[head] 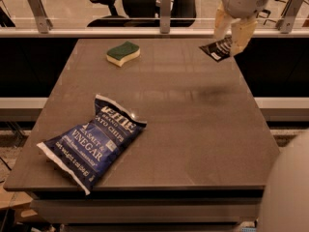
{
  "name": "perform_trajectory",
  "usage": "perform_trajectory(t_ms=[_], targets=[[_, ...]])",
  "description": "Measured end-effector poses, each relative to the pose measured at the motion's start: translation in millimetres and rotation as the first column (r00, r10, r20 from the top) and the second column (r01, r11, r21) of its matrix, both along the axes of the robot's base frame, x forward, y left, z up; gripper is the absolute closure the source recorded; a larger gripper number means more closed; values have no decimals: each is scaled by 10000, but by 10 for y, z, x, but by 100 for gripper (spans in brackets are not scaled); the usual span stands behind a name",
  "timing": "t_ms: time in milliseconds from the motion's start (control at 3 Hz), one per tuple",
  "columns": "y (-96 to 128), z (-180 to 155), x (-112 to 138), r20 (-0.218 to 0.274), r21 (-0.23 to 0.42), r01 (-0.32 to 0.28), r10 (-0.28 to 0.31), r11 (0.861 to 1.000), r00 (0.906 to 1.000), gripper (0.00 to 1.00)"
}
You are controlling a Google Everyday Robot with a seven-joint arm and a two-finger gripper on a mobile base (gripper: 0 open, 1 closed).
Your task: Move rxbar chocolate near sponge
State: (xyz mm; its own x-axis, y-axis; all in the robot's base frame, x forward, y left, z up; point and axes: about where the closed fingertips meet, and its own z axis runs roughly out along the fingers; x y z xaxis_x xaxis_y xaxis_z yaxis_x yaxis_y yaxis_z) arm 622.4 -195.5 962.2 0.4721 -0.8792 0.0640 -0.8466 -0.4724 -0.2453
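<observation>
end effector [231, 39] pointing down over far right table [193, 129] edge, pinching rxbar chocolate [216, 49] aloft, sponge [123, 53] well apart

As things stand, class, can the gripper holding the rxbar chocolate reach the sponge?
Probably yes: the gripper, above the far right of the table, holds the rxbar chocolate, and nothing stands between it and the sponge.

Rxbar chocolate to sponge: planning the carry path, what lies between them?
Camera view: only bare table lies between the sponge and the rxbar chocolate, held aloft in the gripper at far right.
</observation>
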Motion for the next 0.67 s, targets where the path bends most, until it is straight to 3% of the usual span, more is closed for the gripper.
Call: perform_trajectory(t_ms=[333, 667], targets=[[118, -16, 223, 153, 197, -250, 247, 9995, 9996, 100], [158, 26, 299, 778, 515, -357, 316, 9980, 9965, 100]])
